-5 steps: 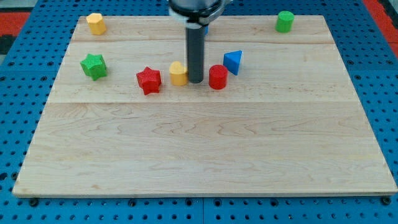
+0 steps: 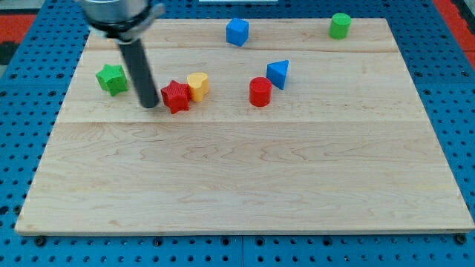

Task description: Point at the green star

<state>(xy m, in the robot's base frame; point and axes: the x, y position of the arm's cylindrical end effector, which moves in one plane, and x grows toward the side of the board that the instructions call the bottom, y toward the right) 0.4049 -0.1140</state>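
The green star (image 2: 112,78) lies at the view's left on the wooden board (image 2: 237,185). My tip (image 2: 148,104) is down on the board, to the right of and slightly below the green star, with a small gap between them. The red star (image 2: 176,96) sits just right of my tip, close to it. A yellow block (image 2: 197,85) touches the red star's upper right.
A red cylinder (image 2: 260,92) and a blue triangular block (image 2: 278,73) sit right of centre. A blue cube (image 2: 237,31) is at the top middle and a green cylinder (image 2: 341,25) at the top right. The arm's body hides the top left corner.
My tip has moved left, from between the yellow block and red cylinder to the left of the red star. The yellow block has shifted left and up against the red star.
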